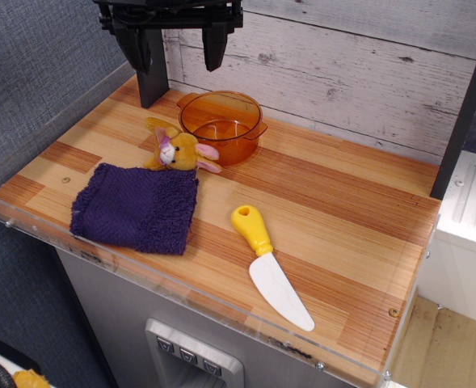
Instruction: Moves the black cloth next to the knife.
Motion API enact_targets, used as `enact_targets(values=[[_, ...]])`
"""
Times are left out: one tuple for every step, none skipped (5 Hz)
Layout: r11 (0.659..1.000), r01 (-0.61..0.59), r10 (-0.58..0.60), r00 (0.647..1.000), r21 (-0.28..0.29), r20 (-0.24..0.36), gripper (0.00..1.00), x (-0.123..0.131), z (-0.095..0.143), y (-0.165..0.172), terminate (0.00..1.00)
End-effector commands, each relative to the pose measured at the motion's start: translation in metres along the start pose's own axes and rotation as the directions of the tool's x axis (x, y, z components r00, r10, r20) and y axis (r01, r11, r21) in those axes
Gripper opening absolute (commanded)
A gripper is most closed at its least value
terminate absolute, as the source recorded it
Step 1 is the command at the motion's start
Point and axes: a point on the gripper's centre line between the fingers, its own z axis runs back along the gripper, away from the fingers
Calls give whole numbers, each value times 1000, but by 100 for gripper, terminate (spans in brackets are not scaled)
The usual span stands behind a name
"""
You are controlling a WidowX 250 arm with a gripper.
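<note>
The dark purple-navy, fuzzy square terry cloth (pixel 136 207) lies flat at about nine o'clock on the striped wooden tabletop (pixel 343 202), close to the clear plastic lip on the near-left edge. A small yellow plush rabbit (pixel 179 151) sits at the cloth's far edge, seemingly touching it, so a careless drag would likely take the toy along. The toy knife with its bulbous yellow handle and rounded white blade (pixel 270 267) rests around five o'clock, handle pointing towards the cloth, a bare strip of wood between them. A translucent orange plastic pot (pixel 221 123) stands just behind the rabbit. The black gripper (pixel 179 40) hangs high at eleven o'clock, its fingers spread, holding nothing, well clear of the cloth; the move looks not yet begun.
</note>
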Motion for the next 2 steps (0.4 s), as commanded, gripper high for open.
enact_targets(values=[[1000,0,0,1000,0,0,100,0,0,0,0],[998,-62,62,998,-15,3,100,-38,18,14,0]])
